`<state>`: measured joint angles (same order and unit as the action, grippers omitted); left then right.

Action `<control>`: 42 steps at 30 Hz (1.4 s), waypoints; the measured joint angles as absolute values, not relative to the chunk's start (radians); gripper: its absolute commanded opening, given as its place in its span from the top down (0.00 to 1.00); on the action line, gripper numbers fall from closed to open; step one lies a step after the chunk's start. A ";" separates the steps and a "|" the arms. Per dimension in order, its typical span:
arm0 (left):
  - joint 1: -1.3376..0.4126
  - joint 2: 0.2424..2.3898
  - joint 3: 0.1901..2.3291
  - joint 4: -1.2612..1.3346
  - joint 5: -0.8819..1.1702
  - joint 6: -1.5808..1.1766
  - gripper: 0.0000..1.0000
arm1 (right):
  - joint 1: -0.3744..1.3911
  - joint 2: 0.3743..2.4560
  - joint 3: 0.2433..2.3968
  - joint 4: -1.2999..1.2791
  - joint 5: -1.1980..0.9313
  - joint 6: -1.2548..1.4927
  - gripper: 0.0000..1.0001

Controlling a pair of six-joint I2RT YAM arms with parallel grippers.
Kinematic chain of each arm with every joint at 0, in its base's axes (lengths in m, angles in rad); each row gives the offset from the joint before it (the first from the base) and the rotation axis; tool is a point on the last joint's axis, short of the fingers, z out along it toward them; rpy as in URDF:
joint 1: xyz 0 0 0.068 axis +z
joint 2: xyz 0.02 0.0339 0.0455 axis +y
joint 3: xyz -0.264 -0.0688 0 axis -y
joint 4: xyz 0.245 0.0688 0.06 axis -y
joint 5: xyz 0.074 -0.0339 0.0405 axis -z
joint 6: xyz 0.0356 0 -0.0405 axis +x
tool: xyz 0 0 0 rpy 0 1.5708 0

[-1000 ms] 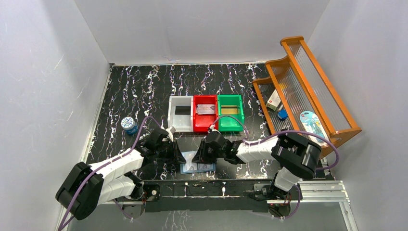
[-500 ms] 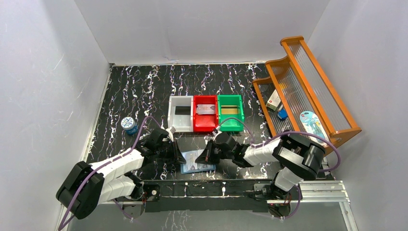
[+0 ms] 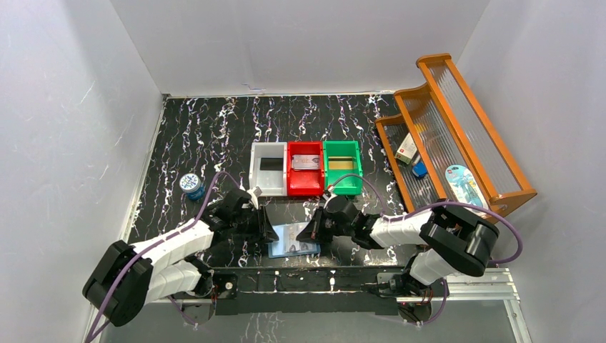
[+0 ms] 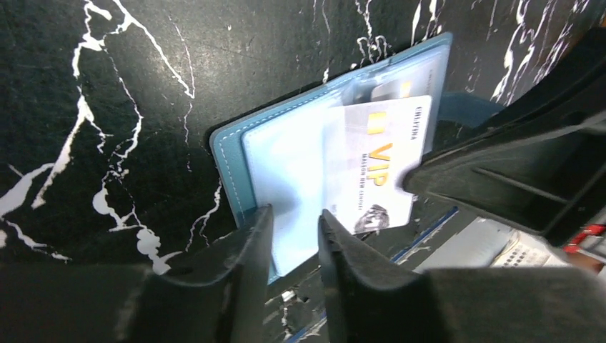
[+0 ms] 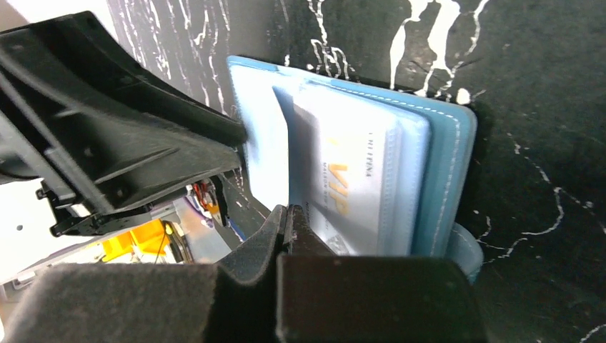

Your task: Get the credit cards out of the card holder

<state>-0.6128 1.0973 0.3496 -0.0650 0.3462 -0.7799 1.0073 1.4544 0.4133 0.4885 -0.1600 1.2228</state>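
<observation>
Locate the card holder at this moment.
In the top view the card holder lies open at the table's near edge, between the left hand and the right hand.

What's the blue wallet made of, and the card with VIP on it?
The blue wallet looks like smooth leather or fake leather: stitching runs along its edge, with shiny clear plastic pockets inside. The VIP card looks like stiff glossy plastic, pale with gold letters.

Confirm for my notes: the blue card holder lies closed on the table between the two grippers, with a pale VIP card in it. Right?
No: the card holder lies open, not closed, as the left wrist view shows. It does lie on the table between the left gripper and right gripper, with the pale VIP card in it.
</observation>
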 measured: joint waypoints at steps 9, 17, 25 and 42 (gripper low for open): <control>-0.617 0.975 0.468 -0.191 0.334 -0.750 0.52 | 1.002 1.479 0.415 0.472 -0.160 1.227 1.00; -0.633 1.102 0.468 -0.104 0.421 -0.758 0.59 | 1.002 1.479 0.416 0.473 -0.160 1.227 0.97; -0.659 1.198 0.419 -0.081 0.411 -0.772 0.78 | 1.002 1.479 0.414 0.494 -0.164 1.241 0.90; -0.686 1.264 0.420 -0.012 0.410 -0.770 0.89 | 1.001 1.554 0.409 0.596 -0.199 1.289 0.77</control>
